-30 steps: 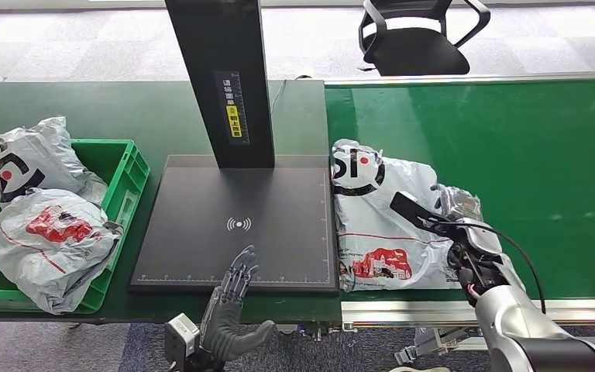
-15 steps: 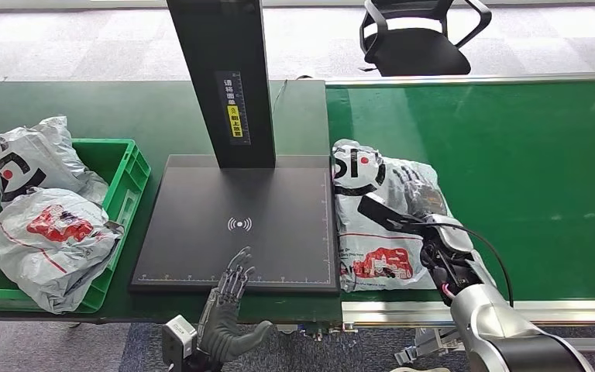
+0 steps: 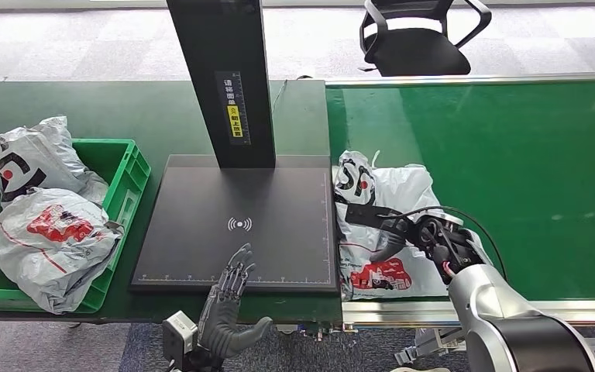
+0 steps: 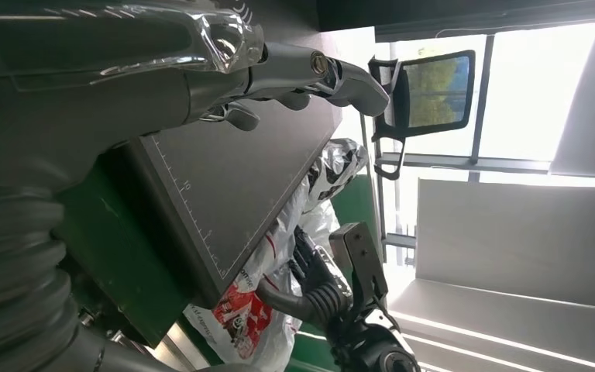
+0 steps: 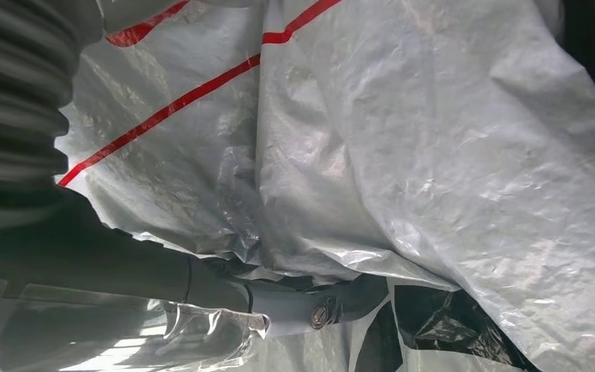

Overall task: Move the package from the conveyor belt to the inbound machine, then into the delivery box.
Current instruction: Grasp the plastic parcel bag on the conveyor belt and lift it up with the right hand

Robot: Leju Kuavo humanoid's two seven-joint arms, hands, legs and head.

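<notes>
A grey-white plastic package [image 3: 391, 186] with red and black print lies bunched on the green conveyor belt [image 3: 527, 170], its left edge against the black inbound machine plate [image 3: 201, 232]. My right hand [image 3: 407, 231] lies on its middle, fingers curled into the plastic, gripping it. In the right wrist view the thumb [image 5: 302, 298] presses into the crinkled package [image 5: 434, 155]. My left hand [image 3: 228, 306] hovers open at the plate's near edge, fingers pointing up over it. The left wrist view shows the package [image 4: 279, 256] with my right hand [image 4: 321, 283] on it.
A green delivery box [image 3: 128, 174] stands left of the plate with two filled bags [image 3: 50, 236] in it. The machine's black column [image 3: 225, 77] rises behind the plate. An office chair [image 3: 414, 39] stands beyond the belt.
My right hand moved left across the package and closed into it. The package has bunched up and drawn in from its right side. My left hand stayed put.
</notes>
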